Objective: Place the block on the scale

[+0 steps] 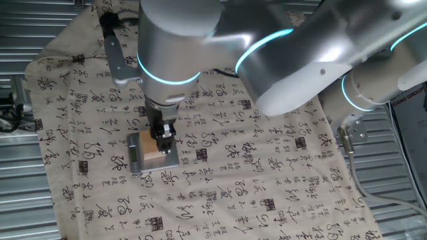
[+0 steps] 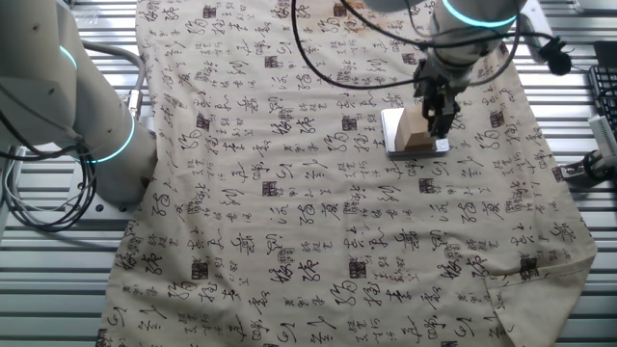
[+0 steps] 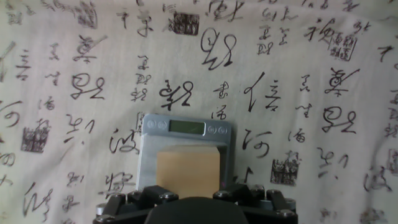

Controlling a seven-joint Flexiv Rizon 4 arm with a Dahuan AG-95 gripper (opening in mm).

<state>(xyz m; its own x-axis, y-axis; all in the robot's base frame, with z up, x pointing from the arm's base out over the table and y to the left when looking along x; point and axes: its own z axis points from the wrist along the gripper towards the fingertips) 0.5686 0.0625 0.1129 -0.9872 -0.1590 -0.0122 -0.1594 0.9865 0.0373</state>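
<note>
The block (image 1: pixel 154 157), a light tan wooden cube, rests flat on the grey scale (image 1: pixel 135 155) left of centre on the cloth. My gripper (image 1: pixel 164 141) stands straight over the block, with its dark fingers (image 1: pixel 167 132) down at the block's top and far side. In the other fixed view the block (image 2: pixel 415 141) sits on the scale (image 2: pixel 392 127) with the gripper (image 2: pixel 439 120) right beside it. The hand view shows the block (image 3: pixel 187 167) on the scale (image 3: pixel 147 163) below the display strip. The gripper body hides the fingertips there, so the jaw gap cannot be read.
A beige cloth (image 1: pixel 267 180) printed with black characters covers the table. Ribbed metal shows beyond its edges (image 1: pixel 20 193). The arm's large links (image 1: pixel 300 60) hang over the back right. The robot's base (image 2: pixel 92 116) and cables stand at the left in the other fixed view.
</note>
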